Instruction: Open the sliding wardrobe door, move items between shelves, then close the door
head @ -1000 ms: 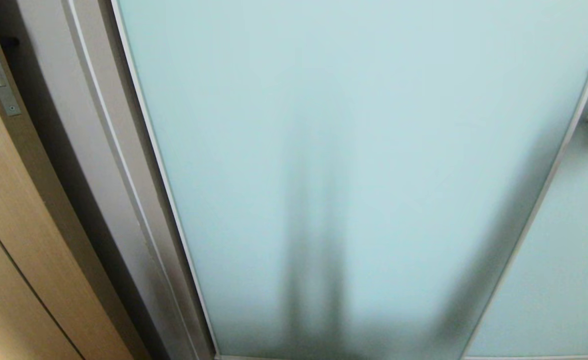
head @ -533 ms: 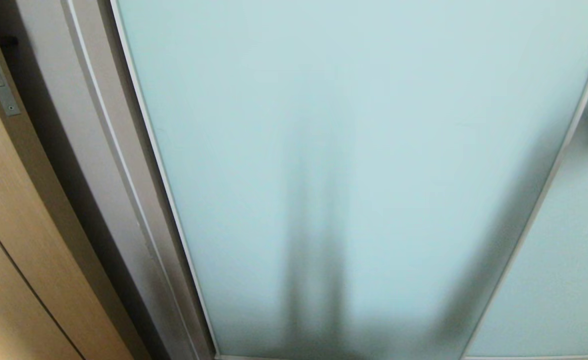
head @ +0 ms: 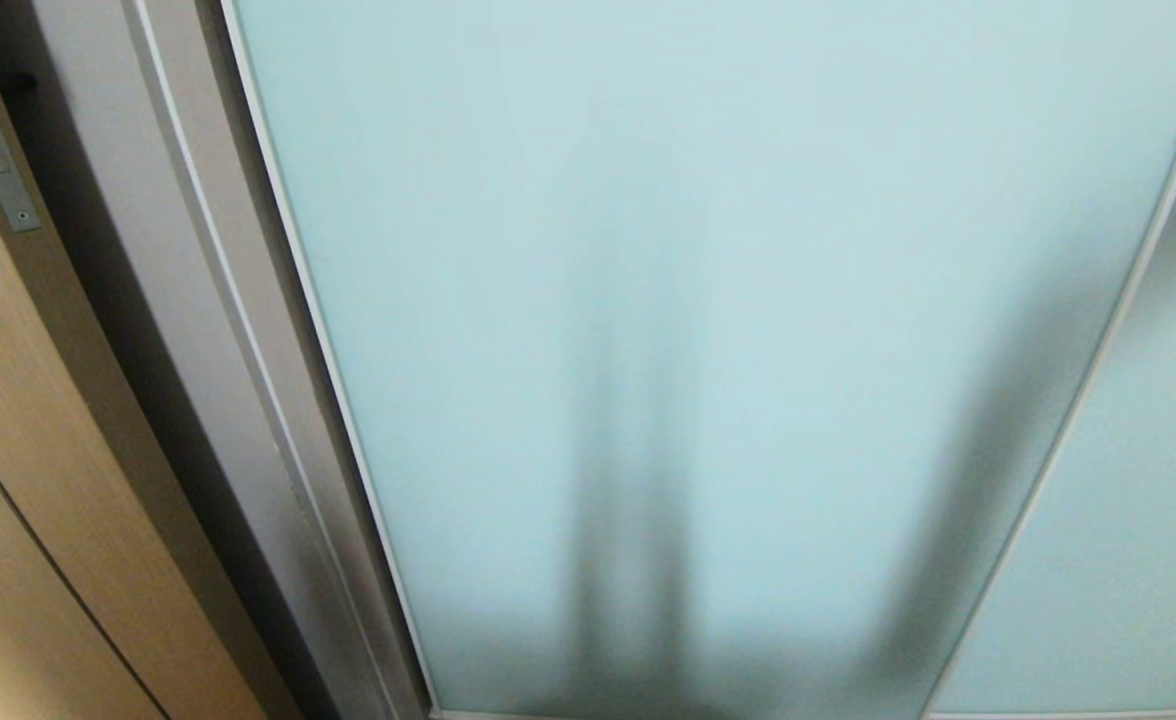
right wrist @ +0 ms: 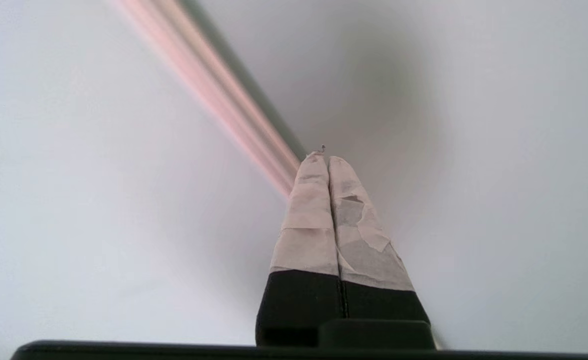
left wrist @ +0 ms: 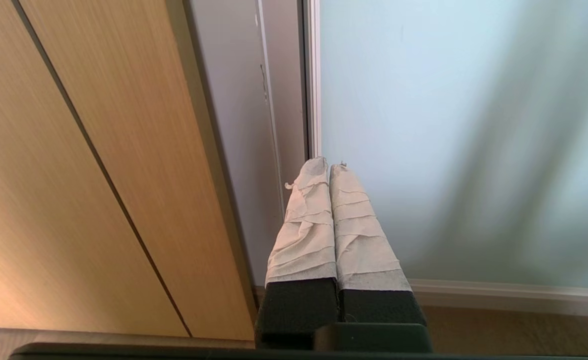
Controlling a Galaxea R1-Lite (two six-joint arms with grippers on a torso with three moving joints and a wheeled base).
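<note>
1. Frosted pale blue-green glass fills the head view: the sliding wardrobe door [head: 708, 300] stands fully across the opening, its thin silver frame edge [head: 318, 330] against a grey jamb [head: 198, 330], with a tan wooden door [head: 18, 480] further left.
2. Parked low, the left gripper [left wrist: 329, 167] has its taped fingers pressed together, empty, pointing at that left frame edge.
3. Right gripper [right wrist: 324, 160], also closed and empty, faces a pale panel crossed by a blurred pinkish strip [right wrist: 214, 95]; contact cannot be judged.
4. Cushion and shelves are out of sight.
5. Judgement: opening is not yet done. Press the closed fingertips against a frame edge, not bare glass, and push steadily along the track.
</note>
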